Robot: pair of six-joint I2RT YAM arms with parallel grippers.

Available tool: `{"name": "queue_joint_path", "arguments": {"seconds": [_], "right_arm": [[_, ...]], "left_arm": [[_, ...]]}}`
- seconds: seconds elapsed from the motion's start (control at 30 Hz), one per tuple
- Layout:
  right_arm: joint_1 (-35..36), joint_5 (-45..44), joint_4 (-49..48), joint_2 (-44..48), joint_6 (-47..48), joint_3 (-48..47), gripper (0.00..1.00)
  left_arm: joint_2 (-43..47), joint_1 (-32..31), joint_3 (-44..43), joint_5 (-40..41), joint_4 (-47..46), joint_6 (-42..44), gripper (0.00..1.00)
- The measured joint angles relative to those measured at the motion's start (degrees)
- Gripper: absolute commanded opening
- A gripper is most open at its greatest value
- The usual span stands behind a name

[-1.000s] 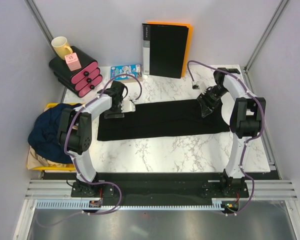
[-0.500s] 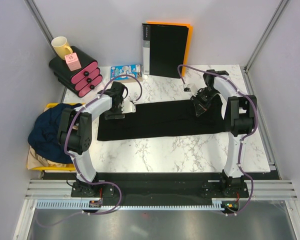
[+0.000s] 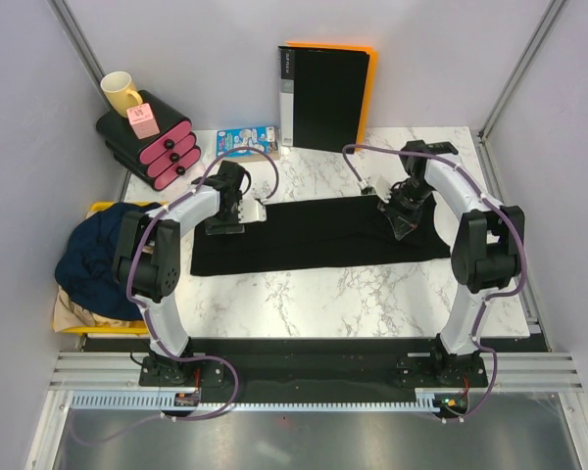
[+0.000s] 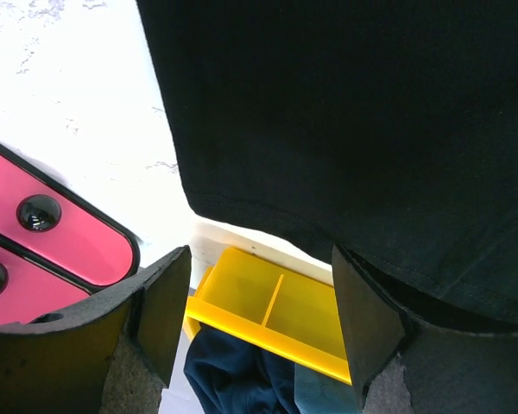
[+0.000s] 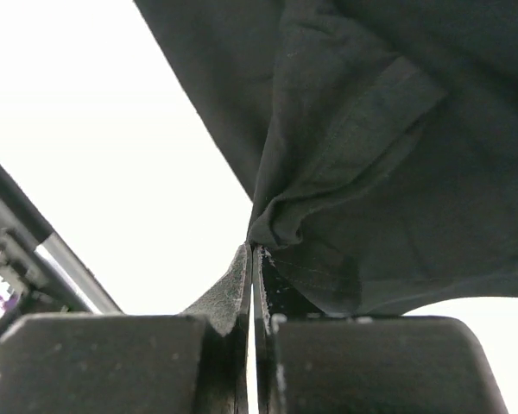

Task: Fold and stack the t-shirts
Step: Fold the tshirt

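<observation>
A black t-shirt (image 3: 314, 235) lies folded into a long strip across the marble table (image 3: 372, 294). My right gripper (image 3: 404, 223) sits at its far right end. In the right wrist view the right gripper (image 5: 253, 250) is shut, pinching a bunched fold of the black cloth (image 5: 371, 172) at its tips. My left gripper (image 3: 225, 220) hovers over the strip's far left corner. It is open (image 4: 259, 319) with nothing between the fingers, and the shirt's hem (image 4: 345, 112) lies beside one finger. A dark navy t-shirt (image 3: 93, 259) lies heaped in a yellow bin (image 3: 103, 208), with tan cloth (image 3: 73, 311) under it.
A black binder with an orange back (image 3: 323, 96) stands at the back wall. A black organiser with pink drawers (image 3: 147, 142) at the back left carries a yellow mug (image 3: 121, 93) and a pink box (image 3: 143, 121). A blue packet (image 3: 247, 140) lies beside it.
The right gripper has closed on the black shirt's edge, and the right arm shifted a little left and then toward the near edge. The left arm has stayed still.
</observation>
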State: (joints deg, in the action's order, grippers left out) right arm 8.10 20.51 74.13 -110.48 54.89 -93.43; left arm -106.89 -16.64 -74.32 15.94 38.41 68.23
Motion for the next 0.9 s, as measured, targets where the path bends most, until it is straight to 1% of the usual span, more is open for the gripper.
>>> {"name": "queue_joint_path", "arguments": {"seconds": [0.13,0.17,0.23,0.27,0.33,0.37,0.43,0.53,0.63,0.67,0.73,0.77,0.9], "right_arm": [[0.94,-0.24,0.83,1.55,1.49,3.85,0.11],[1.57,-0.28,0.85,1.6,1.97,5.38,0.19],[2.8,-0.35,0.9,1.6,2.4,8.02,0.3],[3.58,-0.46,1.11,1.6,2.97,9.77,0.39],[4.68,-0.7,1.57,1.6,3.58,12.02,0.46],[5.2,-0.81,1.81,1.6,4.0,13.03,0.53],[5.66,-1.05,2.12,1.6,4.79,14.32,0.55],[5.66,-1.25,2.38,1.84,5.86,14.51,0.54],[5.51,-1.4,3.04,1.99,6.03,13.18,0.42],[5.22,-1.38,3.15,1.99,5.81,11.93,0.28],[4.68,-1.14,2.89,1.99,4.74,8.61,0.13],[4.11,-1.16,2.25,1.99,3.67,6.69,0.0],[1.86,-2.93,-4.83,1.99,-0.09,2.34,0.0]], "left_arm": [[-0.48,-0.09,0.0,-0.02,0.02,0.02,0.74],[-0.52,-0.15,0.0,0.0,0.0,0.02,0.74],[-0.66,-0.22,0.0,0.0,0.0,0.04,0.74],[-0.76,-0.26,0.0,0.0,0.0,0.09,0.74],[-1.07,-0.26,-0.09,0.0,-0.02,0.22,0.74],[-1.22,-0.26,-0.15,0.0,-0.02,0.33,0.74],[-1.44,-0.26,-0.17,0.0,0.0,0.39,0.74],[-1.68,-0.26,-0.33,0.0,-0.02,0.42,0.74],[-2.25,-0.26,-0.74,0.0,-0.02,0.44,0.74],[-2.34,-0.26,-0.79,0.0,-0.07,0.44,0.74],[-2.4,-0.26,-0.85,-0.02,-0.02,0.44,0.74],[-2.4,-0.26,-0.92,-0.02,-0.02,0.44,0.74],[-2.73,-0.26,-1.01,-0.04,-0.02,0.44,0.74]]}}
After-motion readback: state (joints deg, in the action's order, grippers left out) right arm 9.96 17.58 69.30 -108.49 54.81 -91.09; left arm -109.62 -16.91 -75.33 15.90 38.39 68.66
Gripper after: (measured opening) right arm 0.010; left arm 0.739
